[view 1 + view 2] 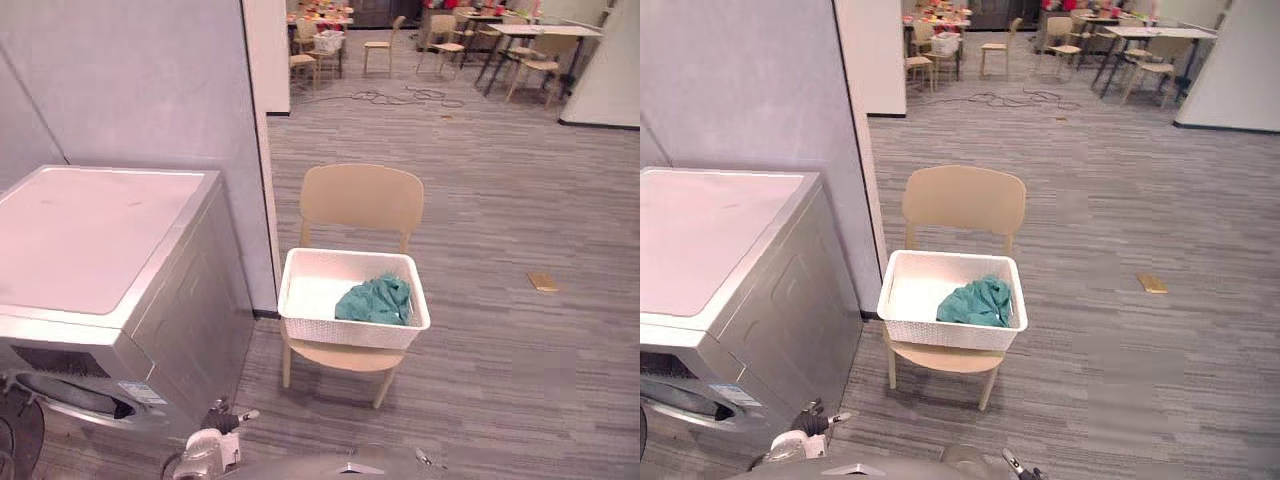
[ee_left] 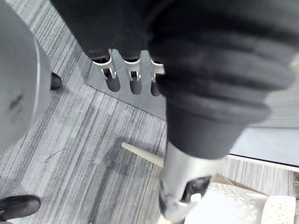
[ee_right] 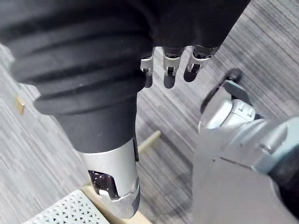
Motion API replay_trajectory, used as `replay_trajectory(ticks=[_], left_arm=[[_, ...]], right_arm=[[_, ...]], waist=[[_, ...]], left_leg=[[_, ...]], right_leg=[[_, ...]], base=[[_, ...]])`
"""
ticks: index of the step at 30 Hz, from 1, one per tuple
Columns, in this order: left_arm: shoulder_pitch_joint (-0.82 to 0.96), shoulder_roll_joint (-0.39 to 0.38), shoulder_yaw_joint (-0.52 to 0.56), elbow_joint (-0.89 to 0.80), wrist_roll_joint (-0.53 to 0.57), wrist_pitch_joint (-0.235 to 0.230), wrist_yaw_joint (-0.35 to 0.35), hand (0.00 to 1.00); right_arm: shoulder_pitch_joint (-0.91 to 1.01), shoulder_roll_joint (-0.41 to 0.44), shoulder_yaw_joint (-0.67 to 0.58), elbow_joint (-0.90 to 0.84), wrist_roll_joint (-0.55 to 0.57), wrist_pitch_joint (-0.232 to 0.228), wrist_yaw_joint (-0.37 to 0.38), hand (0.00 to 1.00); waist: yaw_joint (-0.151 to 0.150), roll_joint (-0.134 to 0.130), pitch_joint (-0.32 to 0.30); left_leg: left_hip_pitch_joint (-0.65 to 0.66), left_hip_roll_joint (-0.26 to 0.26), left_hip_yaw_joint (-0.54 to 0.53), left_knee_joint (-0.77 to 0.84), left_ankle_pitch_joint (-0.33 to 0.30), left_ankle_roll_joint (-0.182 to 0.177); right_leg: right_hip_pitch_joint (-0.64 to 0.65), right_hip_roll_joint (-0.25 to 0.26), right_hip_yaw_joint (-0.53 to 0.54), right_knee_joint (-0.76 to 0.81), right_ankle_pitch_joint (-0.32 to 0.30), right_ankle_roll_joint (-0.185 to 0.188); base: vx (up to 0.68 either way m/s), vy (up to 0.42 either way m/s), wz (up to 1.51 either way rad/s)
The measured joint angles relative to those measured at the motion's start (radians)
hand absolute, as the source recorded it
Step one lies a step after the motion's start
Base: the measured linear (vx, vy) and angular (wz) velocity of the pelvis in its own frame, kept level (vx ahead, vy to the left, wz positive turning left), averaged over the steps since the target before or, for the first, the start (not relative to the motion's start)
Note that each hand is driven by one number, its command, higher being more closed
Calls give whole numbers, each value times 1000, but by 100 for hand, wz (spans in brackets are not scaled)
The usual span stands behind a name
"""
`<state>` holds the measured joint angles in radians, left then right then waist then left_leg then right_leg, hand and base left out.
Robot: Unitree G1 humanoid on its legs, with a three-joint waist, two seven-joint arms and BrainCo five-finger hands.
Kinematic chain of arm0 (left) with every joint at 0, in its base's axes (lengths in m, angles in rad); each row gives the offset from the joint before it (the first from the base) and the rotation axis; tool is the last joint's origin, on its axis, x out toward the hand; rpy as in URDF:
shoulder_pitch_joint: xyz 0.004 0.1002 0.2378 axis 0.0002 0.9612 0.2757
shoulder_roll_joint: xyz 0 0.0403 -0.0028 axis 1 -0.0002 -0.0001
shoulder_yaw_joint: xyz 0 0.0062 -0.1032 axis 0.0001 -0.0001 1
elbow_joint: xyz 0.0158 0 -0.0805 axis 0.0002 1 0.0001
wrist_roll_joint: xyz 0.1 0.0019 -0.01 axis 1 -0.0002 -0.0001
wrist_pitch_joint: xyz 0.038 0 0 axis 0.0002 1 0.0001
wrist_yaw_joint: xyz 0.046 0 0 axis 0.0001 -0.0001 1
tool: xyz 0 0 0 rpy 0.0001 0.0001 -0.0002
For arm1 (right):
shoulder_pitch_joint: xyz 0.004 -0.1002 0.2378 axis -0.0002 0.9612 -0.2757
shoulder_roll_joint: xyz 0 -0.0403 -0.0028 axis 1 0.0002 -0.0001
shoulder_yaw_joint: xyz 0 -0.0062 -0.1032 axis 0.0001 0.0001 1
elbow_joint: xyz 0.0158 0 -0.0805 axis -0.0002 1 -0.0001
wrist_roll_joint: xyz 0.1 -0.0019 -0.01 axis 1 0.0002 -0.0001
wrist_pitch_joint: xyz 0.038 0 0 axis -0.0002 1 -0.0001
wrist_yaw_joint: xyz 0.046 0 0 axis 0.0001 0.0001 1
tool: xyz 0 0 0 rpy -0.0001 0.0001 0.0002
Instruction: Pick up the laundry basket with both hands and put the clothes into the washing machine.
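A white woven laundry basket point(image 1: 352, 322) sits on the seat of a beige chair point(image 1: 361, 200). A teal cloth point(image 1: 375, 300) lies bunched in its right half. The silver-grey washing machine point(image 1: 90, 260) stands to the left, its round door opening point(image 1: 75, 395) low on the front. My left hand point(image 2: 133, 77) hangs near the floor beside the chair, fingers straight and holding nothing; a corner of the basket point(image 2: 243, 205) shows past its thumb. My right hand point(image 3: 169, 70) hangs on the other side, open too, short of the basket.
A grey partition wall point(image 1: 150, 90) rises behind the washer and ends just left of the chair. A small tan object point(image 1: 542, 282) lies on the carpet to the right. Tables and chairs point(image 1: 520, 45) stand far back, with cables point(image 1: 400, 97) on the floor there.
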<state>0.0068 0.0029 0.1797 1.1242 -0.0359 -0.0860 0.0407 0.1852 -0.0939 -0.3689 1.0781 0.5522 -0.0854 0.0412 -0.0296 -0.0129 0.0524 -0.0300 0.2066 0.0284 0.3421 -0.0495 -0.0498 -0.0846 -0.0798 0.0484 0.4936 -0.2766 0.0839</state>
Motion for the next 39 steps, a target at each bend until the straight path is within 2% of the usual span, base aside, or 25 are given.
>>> replay_trajectory(ticks=[2,4,5,6,7,9,12,14,15,18,24,26,27,28,29,30,32,33,34,35,36,38,39], left_arm=[[2,17,-7,8,0,-1,0,0],[6,21,-23,8,1,0,0,0],[3,22,-31,7,3,0,0,0],[9,26,-54,10,13,4,1,0],[16,29,-59,13,17,4,1,0],[14,49,-66,20,20,5,14,0],[13,36,-64,27,43,8,21,0],[9,26,-64,25,67,12,22,0],[7,26,-64,23,92,13,23,0],[2,27,-66,21,129,13,39,0],[-13,33,-128,22,151,13,43,0],[-12,37,-160,22,156,12,43,0],[-17,40,-165,19,157,12,42,0],[-20,40,-166,16,159,12,42,0],[-24,40,-176,16,160,11,41,0],[-24,51,-189,19,167,11,40,0],[-26,68,-199,23,180,12,39,0],[-29,72,-197,26,196,13,39,0],[-29,73,-193,25,197,13,39,0],[-30,76,-182,25,199,13,39,0],[-32,78,-179,25,198,13,38,0],[-31,79,-179,25,197,11,37,0],[-29,91,-179,25,198,9,31,0]], right_arm=[[0,-6,0,-28,6,-8,-4,0],[5,0,1,-154,28,-24,-18,0],[2,-2,0,-199,35,-30,-27,0],[-12,-10,0,-294,38,-49,-36,0],[-12,-9,3,-332,38,-53,-39,0],[-21,15,13,-435,36,-80,-51,0],[-48,40,80,-619,30,-117,-78,0],[-47,67,115,-729,29,-133,-90,0],[-39,91,135,-812,27,-141,-95,0],[-37,104,160,-918,-20,-153,-97,0],[-39,100,152,-1071,-87,-173,-112,0],[-34,91,144,-1125,-92,-173,-114,0],[-32,90,128,-1173,-125,-173,-114,0],[-33,87,119,-1198,-148,-173,-114,0],[-33,75,108,-1235,-188,-172,-115,0],[-32,64,107,-1262,-214,-172,-115,0],[-34,43,97,-1274,-248,-169,-115,0],[-37,-1,71,-1295,-274,-154,-112,0],[-39,-26,61,-1305,-286,-152,-110,0],[-55,-83,40,-1309,-296,-150,-104,0],[-81,-146,19,-1306,-313,-150,-88,0],[-109,-219,0,-1303,-325,-150,-69,0],[-123,-264,0,-1304,-331,-149,-60,0]], waist=[[2,11,6],[-2,21,10],[-4,30,15],[2,45,26],[2,47,25],[6,27,25],[4,39,14],[3,44,11],[4,35,15],[7,18,10],[6,11,10],[5,6,12],[5,-16,24],[4,-24,29],[5,-24,34],[-5,-40,47],[-8,-53,56],[-7,-29,71],[-6,-32,72],[-4,-43,71],[-4,-43,72],[-3,-43,71],[-3,-59,62]], left_leg=[[-30,12,54,34,30,38],[-34,9,57,-8,42,25],[-41,3,60,-7,26,10],[-36,-53,77,7,-27,-41],[-22,-79,93,-18,-46,-45],[22,-120,97,-147,1,-14],[33,-143,96,-276,67,-8],[34,-148,91,-302,82,-8],[40,-155,84,-308,83,-8],[56,-161,72,-329,84,-7],[65,-164,57,-348,84,-8],[64,-167,56,-348,82,-7],[65,-184,57,-346,69,-2],[66,-190,53,-344,58,-6],[66,-191,51,-341,55,-4],[68,-194,51,-320,46,-3],[66,-184,51,-287,26,-6],[65,-151,47,-274,21,-7],[62,-144,47,-273,20,-9],[51,-134,47,-270,18,-16],[42,-116,45,-259,12,-26],[45,-94,44,-255,5,-43],[46,-92,43,-256,6,-71]], right_leg=[[34,-5,-49,-26,3,-9],[49,-21,-117,-40,1,-17],[46,-24,-131,-41,2,-19],[46,-42,-146,-51,4,-23],[49,-45,-144,-58,4,-22],[52,-40,-101,-84,9,-17],[50,-31,-61,-191,71,-8],[64,-36,-65,-229,97,8],[85,-39,-70,-256,110,14],[116,-41,-83,-290,117,15],[123,-39,-87,-306,119,16],[101,-44,-79,-263,102,15],[71,-61,-65,-191,66,25],[49,-68,-58,-140,54,38],[-23,-67,-28,-5,57,45],[-83,-64,6,119,73,64],[-125,-48,38,209,109,62],[-134,-27,55,231,135,42],[-141,-26,54,238,109,12],[-160,-46,53,229,57,-9],[-164,-69,52,179,28,-15],[-147,-90,58,47,38,-4],[-120,-100,76,-63,75,3]], base=[[30,-91,82],[-7,-54,97],[-50,28,66],[-36,58,51],[-28,68,47],[11,24,28],[77,76,7],[125,86,8],[124,52,12],[104,18,13],[43,-3,6],[-12,0,-2],[-28,-4,-5],[-69,-28,-14],[-66,-31,-11],[-76,-30,-11],[-69,-45,-5],[-66,-62,-7],[-85,-131,-8],[-73,-177,-6],[-78,-226,-9],[-1,-285,-10],[66,-424,2]])
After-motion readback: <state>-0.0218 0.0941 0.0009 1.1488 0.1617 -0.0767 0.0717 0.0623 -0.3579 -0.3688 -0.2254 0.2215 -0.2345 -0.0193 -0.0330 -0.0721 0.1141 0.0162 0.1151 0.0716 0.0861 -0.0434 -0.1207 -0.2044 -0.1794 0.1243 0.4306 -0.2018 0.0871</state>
